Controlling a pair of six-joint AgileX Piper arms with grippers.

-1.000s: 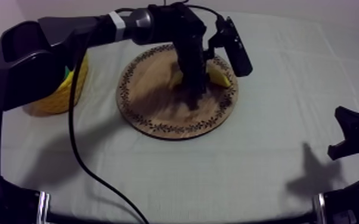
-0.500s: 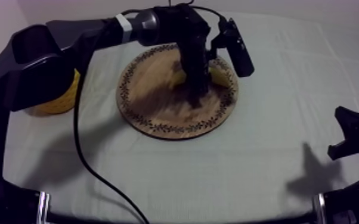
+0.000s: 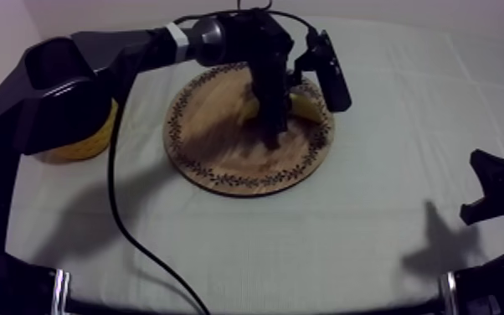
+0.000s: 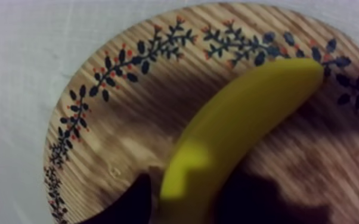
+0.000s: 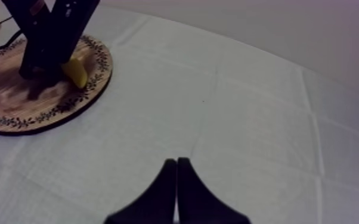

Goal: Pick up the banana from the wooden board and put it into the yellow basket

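Two black fingers (image 4: 131,202) of the left gripper (image 4: 188,193) sit one at each side of the banana's (image 4: 241,125) near end and are closing in, but the gripper is not yet closed round the banana. The banana still lies on the wooden board (image 4: 116,125), its far tip reaching out to the patterned rim.

From above, the left arm comes in over the board's far side and points its gripper straight down onto the board, a little beyond its middle. The yellow of the banana shows just beside the fingers, toward the board's right rim.

The yellow basket (image 3: 84,144) stands on the bench (image 3: 347,234) just left of the board, partly hidden by the left arm.

Well apart from the board, to its right and nearer the bench's front edge, the right gripper (image 5: 176,162) hangs above bare cloth. Its fingers lie together as a narrow wedge, closed on nothing.
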